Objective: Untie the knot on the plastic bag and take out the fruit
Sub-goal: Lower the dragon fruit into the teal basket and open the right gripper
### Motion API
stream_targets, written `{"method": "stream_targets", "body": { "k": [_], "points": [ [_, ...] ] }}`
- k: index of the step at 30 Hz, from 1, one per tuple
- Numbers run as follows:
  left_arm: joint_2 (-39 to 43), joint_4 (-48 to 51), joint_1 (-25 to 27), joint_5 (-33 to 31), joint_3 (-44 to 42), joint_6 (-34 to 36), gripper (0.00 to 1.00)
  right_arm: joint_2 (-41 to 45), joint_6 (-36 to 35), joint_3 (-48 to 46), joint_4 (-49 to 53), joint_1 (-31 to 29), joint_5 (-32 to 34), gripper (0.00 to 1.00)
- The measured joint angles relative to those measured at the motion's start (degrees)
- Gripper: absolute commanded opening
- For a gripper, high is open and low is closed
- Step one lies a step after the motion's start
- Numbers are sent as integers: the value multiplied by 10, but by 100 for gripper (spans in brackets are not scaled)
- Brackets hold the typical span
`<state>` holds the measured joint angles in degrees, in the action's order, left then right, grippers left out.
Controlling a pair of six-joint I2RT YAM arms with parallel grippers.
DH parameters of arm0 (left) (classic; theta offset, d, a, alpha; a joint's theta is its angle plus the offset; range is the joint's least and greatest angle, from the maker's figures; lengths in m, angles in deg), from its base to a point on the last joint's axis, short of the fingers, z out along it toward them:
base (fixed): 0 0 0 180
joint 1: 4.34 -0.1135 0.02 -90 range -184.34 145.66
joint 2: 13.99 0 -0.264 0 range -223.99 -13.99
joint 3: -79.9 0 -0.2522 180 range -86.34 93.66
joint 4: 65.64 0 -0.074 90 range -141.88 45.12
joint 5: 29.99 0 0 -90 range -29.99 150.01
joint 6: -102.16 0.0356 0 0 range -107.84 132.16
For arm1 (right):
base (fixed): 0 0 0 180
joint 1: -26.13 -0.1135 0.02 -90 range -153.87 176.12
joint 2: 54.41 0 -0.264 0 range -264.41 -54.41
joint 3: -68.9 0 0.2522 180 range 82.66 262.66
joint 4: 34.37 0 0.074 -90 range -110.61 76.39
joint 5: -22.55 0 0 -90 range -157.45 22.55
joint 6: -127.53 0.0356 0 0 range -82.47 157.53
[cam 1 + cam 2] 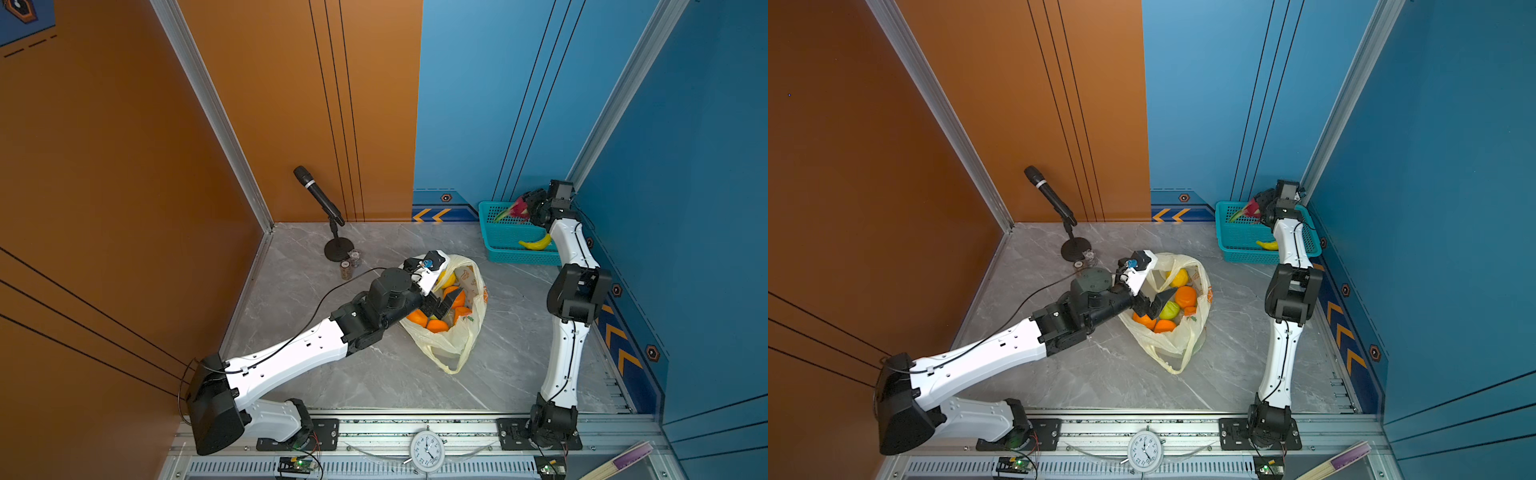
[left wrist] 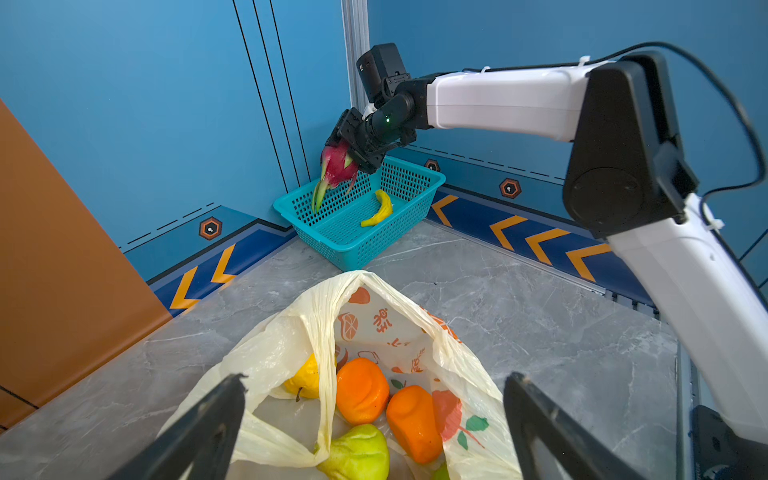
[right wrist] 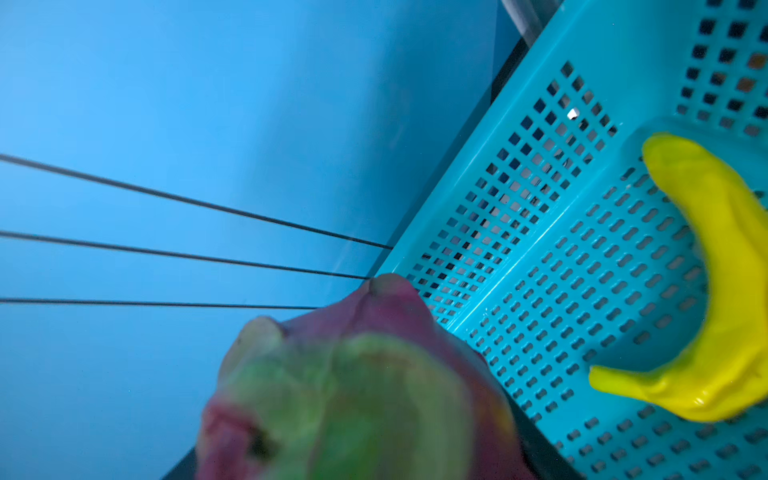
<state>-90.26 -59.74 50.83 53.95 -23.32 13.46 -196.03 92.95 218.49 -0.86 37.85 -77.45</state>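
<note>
The right pincer (image 2: 351, 156) grips the pink dragon fruit (image 2: 336, 168) and holds it up over the far corner of the teal basket (image 2: 361, 249), close to the blue wall (image 2: 166, 104). The fruit's green tips hang by the rim. I think the job now is to drop it in. To do that well, the pincer should move more over the middle of the basket and go low before it lets go. Then the fruit will not bounce out or land on the banana (image 2: 380, 208). The right arm reaches far out, bent at the elbow, wrist tipped down.

The left pincer (image 1: 1155, 304) is wide open and holds nothing. It hangs just over the open mouth of the plastic bag (image 2: 282, 353), which lies on the desk (image 1: 374, 374). Oranges (image 2: 361, 390), a yellow fruit (image 2: 305, 376) and a green fruit (image 2: 357, 453) sit inside. The left arm stretches low across the desk.
</note>
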Motion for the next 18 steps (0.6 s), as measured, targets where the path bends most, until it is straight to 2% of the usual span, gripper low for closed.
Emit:
{"method": "stream_targets", "body": {
  "k": [9,14,16,18],
  "points": [
    [-26,5,-1,0,3,-22,98,-99,37,26,22,-6,-26,67],
    [-27,8,-3,0,5,-33,98,-109,56,26,24,-6,-37,95],
    [-27,9,-4,0,5,-37,98,-109,54,30,26,-5,-38,100],
    [-27,9,-4,0,5,-40,98,-109,53,33,28,-5,-40,100]
  ]
}}
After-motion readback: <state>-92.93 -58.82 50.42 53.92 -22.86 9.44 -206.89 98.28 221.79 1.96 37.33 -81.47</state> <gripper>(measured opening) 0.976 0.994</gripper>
